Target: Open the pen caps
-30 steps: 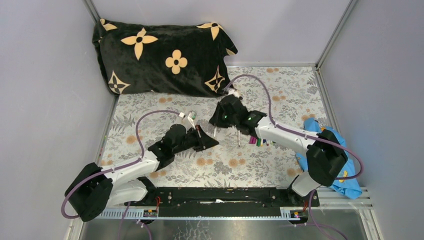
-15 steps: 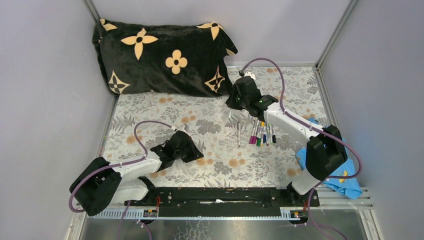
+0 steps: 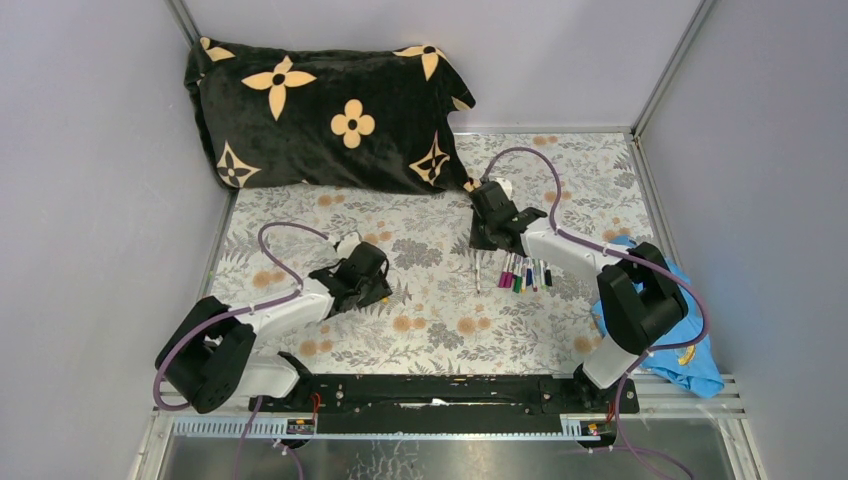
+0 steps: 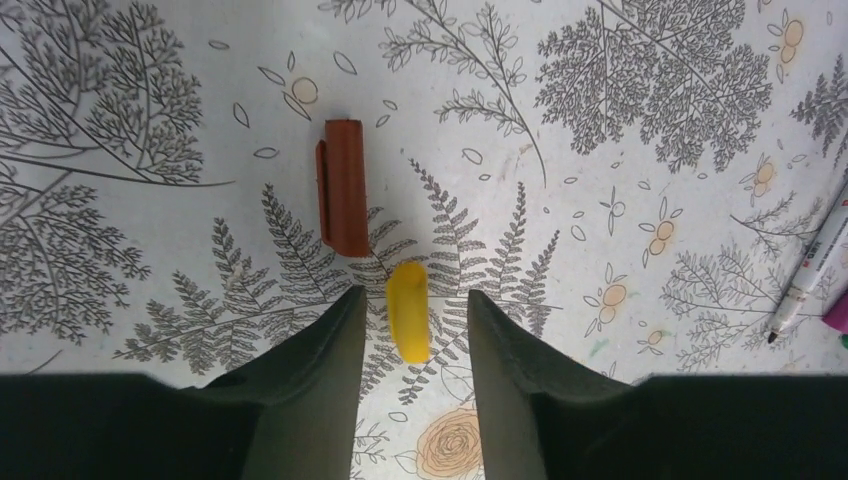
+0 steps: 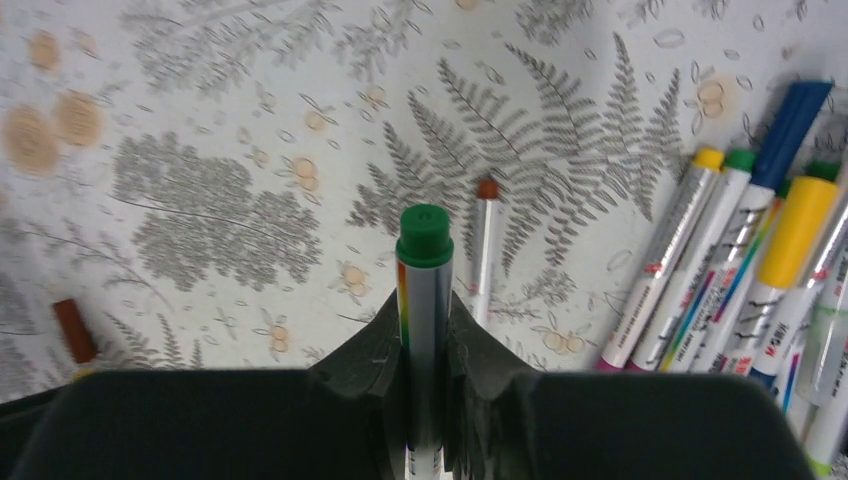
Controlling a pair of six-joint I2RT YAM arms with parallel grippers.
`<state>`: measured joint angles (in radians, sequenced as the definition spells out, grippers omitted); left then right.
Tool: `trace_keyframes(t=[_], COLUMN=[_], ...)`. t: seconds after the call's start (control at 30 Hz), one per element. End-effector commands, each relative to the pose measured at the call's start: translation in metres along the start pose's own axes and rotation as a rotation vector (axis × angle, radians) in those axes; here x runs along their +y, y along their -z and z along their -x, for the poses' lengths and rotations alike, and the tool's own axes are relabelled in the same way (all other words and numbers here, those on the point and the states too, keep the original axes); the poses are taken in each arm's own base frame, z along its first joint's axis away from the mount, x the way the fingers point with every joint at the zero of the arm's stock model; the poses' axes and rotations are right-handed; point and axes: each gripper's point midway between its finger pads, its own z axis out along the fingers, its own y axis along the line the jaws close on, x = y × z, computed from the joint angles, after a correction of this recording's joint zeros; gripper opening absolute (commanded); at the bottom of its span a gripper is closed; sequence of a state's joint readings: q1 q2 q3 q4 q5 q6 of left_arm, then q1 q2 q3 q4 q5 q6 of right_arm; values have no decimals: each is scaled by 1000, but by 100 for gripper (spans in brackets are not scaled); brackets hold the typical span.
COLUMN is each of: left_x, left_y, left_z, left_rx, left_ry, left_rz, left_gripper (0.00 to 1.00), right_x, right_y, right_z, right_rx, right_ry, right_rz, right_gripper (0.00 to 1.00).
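While left fingers [image 4: 415,296] straddle loose yellow cap [image 4: 408,318], parted, right fingers [image 5: 425,312] clamp green-capped pen [image 5: 422,285]; next, likely: lay pen down on table.

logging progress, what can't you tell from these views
- Right wrist: lower end of the green-capped pen, hidden inside the right gripper.
- Left wrist: white pen at right, cut off by the frame edge.
- Top external: yellow cap, too small to make out.

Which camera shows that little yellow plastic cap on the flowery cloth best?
The left wrist view: the small yellow plastic cap lies plainly between the fingers of the open left gripper. In the top view it is only a tiny speck; the right wrist view does not clearly show it.
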<state>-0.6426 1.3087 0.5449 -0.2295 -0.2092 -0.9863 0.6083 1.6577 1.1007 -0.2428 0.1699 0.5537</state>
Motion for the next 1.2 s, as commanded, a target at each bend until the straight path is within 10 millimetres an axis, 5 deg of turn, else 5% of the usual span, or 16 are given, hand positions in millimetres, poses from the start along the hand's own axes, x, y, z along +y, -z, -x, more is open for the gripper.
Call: trace_keyframes(t=[0.0,0.2,0.43,0.7,0.93,1.17], left_x=[13,12,0,-12,-19,-27], left_y=[-1,-3,5,19,28,34], left_z=[17,24,31,40,46,48], left_rx=[-64,-71,-88,-112,-127,-132], left_ry=[-5,-6,-1,7,20,27], left_rz=[89,98,49,-3,-44,-81], left_gripper=[51,62,64,69,74,74], right_x=[-19,-33,-50,-56,-58,-61], right_y=[-3,-14,-21,-30,-28,-6], right_z=[-8,-28,-47,-61,-59,-33], right_rx=[6,53,84,126,120,41], right_ry=[22,25,37,56,55,52], right_rz=[-75,-119,-173,-186,-201,-236], right_gripper=[0,0,0,20,43,45])
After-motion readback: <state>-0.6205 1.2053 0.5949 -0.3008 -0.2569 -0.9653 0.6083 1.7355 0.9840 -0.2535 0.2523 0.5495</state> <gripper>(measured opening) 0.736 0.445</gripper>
